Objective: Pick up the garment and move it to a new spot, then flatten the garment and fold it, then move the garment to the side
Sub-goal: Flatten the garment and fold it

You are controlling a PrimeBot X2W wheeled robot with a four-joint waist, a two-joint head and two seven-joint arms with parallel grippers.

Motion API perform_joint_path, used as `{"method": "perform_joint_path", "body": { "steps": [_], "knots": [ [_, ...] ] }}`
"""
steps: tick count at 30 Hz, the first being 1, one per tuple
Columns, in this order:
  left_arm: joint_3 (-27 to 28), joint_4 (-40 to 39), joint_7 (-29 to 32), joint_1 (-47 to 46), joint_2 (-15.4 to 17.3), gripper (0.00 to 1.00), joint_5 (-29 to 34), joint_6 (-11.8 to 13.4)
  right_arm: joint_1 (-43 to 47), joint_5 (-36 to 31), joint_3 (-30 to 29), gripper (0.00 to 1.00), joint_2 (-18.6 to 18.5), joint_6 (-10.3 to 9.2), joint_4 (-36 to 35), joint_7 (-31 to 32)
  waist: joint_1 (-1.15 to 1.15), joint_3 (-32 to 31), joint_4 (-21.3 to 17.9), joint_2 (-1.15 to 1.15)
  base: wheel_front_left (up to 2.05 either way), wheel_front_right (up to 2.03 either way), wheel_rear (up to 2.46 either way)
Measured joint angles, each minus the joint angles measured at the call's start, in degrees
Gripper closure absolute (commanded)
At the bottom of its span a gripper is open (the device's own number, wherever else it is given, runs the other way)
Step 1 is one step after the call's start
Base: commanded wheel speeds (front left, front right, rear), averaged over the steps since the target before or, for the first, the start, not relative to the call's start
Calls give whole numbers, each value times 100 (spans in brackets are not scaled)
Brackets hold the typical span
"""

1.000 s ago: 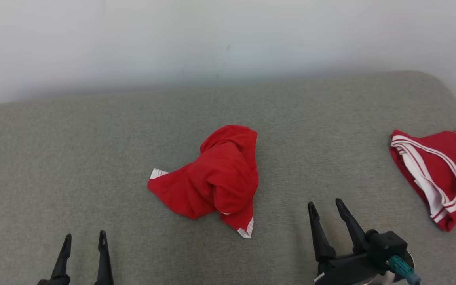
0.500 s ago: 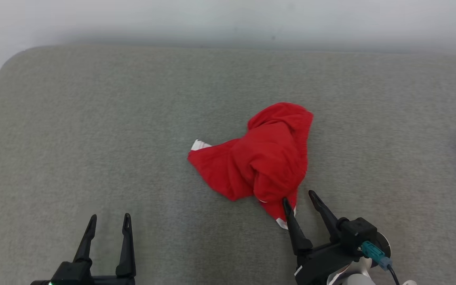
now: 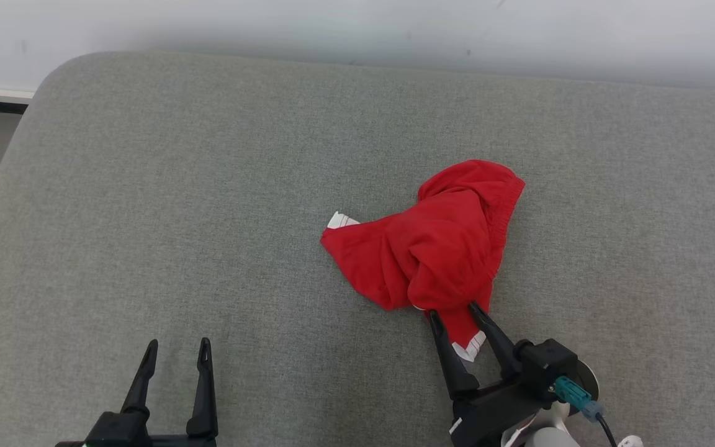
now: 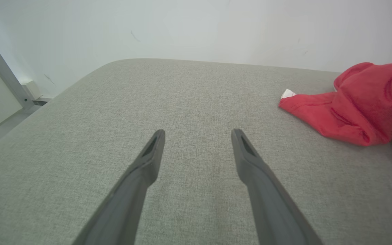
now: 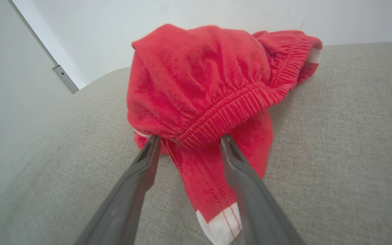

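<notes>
Garment (image 3: 444,248), near end: a narrow red strip ending in a white band (image 3: 470,346) points toward us and lies between the two fingers of our right claw (image 3: 453,310).
Right claw state: spread, one finger on each side of that strip, tips up against the bunched cloth just under the elastic waistband (image 5: 237,105). We see no pinch on the cloth yet.
Left claw (image 3: 179,342): spread wide and holding nothing, over bare cushion (image 3: 208,186) well to the left of the garment.
Main heap: a crumpled red mound resting on the grey cushion, right of the middle, with a second white-edged corner (image 3: 340,220) sticking out on its left.
Far side: bare cushion runs to a rounded back edge, then a pale wall (image 3: 332,25).
Step in hand: we judge this to be the first pick-up, with the grip being set on the near strip.
Next move: we need to press the fingers together on the strip, high enough above the white band to catch a firm bite, then lift the heap clear before carrying it. A shallow bite at the tip could slip. The open cushion to the left looks like a fair new spot.
</notes>
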Motion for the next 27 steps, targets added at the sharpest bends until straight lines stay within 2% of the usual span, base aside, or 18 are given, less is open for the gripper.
{"method": "perform_joint_path", "body": {
  "steps": [3,4,5,6,7,8,16,27],
  "knots": [
    [-9,15,0,0,1,0,0,0,-35,49,55,16,-1,0,-81,0,0,-22,-26,0,0,0,0],
    [-11,20,0,0,1,0,0,0,-53,76,81,32,0,0,-110,-1,0,-29,-31,0,0,0,0],
    [-13,26,0,0,1,0,-1,0,-71,105,99,54,1,0,-134,0,0,-36,-36,0,0,0,0],
    [-13,37,0,0,1,0,-7,0,-85,107,125,86,0,0,-168,0,0,-45,-39,0,0,0,0],
    [-14,49,0,2,0,0,-12,0,-90,113,130,86,0,0,-209,-1,0,-58,-41,0,0,0,0],
    [-14,60,0,5,1,0,-21,0,-99,136,123,100,-1,0,-247,-1,0,-72,-43,0,0,0,0],
    [10,222,0,130,0,0,-44,-3,-286,221,3,100,-2,0,-489,-1,0,-320,-51,0,0,0,0],
    [10,363,0,365,-1,0,-103,-45,-1129,348,92,100,-11,0,-646,0,0,-803,-24,0,0,0,0]
  ]
}}
